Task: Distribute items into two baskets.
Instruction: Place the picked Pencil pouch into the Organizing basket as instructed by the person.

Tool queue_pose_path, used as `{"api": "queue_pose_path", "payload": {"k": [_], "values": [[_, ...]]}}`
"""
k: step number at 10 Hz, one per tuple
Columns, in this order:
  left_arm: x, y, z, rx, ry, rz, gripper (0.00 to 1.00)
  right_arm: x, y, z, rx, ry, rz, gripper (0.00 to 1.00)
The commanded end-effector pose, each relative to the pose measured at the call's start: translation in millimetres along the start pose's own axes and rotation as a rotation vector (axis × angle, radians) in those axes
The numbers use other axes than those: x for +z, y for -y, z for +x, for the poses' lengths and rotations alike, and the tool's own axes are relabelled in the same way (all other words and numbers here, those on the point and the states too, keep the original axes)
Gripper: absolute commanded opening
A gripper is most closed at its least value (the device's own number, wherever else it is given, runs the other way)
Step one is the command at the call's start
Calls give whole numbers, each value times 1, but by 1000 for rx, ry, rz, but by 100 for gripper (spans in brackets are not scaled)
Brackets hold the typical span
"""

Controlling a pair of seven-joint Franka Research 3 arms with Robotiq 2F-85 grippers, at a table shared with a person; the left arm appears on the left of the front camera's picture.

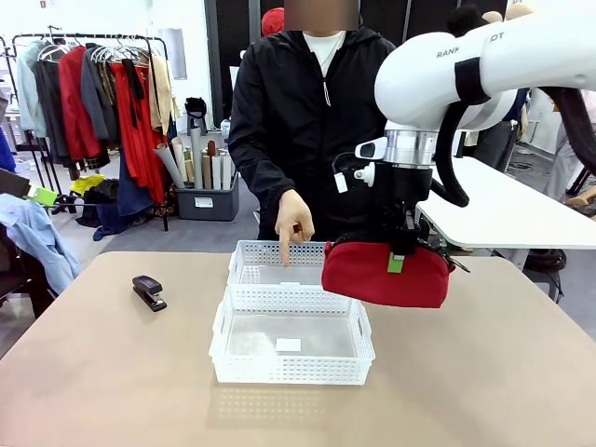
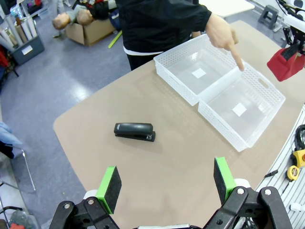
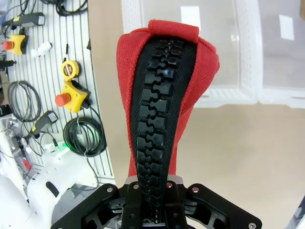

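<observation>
2 white lattice baskets touch end to end: a near basket (image 1: 289,372) and a far basket (image 1: 244,265), which a person's hand (image 1: 293,222) points into. The right gripper (image 1: 399,256) clamps the red zippered pouch (image 1: 382,279) aloft beside them. The left gripper (image 2: 167,183) gapes wide above the table (image 2: 157,167), where the black stapler (image 2: 135,131) lies.

Red pouch (image 3: 198,76), centre of the right wrist view: coarse woven cloth, matt. Its zipper (image 3: 155,109) had chunky black moulded plastic teeth with a slight sheen. Baskets (image 1: 289,370), middle of the front view: white plastic, lightly glossy, lattice walls, smooth floors. Stapler (image 1: 148,291), at left: black, smooth, faint sheen. Table (image 1: 93,372): tan, matt, smooth. The left gripper (image 2: 167,183) had black hard parts and green matt pads (image 2: 110,188) that looked like foam.
</observation>
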State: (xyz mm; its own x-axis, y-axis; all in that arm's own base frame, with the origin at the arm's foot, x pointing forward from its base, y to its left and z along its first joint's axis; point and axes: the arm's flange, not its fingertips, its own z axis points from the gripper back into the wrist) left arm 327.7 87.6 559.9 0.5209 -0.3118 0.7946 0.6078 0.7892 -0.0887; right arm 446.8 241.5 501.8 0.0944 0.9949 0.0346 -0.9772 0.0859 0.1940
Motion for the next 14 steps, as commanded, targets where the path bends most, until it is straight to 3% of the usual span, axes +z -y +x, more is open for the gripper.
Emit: {"api": "queue_pose_path", "payload": {"k": [1,10,14], "values": [[-1,0,0,-6,8,-11,100,-2,0,23,-3,-3,-9,0],[-1,0,0,-6,8,-11,100,-25,22,132,111,-93,-1,0],[-1,0,0,-6,8,-11,100,-46,4,140,74,-97,-54,0]]}}
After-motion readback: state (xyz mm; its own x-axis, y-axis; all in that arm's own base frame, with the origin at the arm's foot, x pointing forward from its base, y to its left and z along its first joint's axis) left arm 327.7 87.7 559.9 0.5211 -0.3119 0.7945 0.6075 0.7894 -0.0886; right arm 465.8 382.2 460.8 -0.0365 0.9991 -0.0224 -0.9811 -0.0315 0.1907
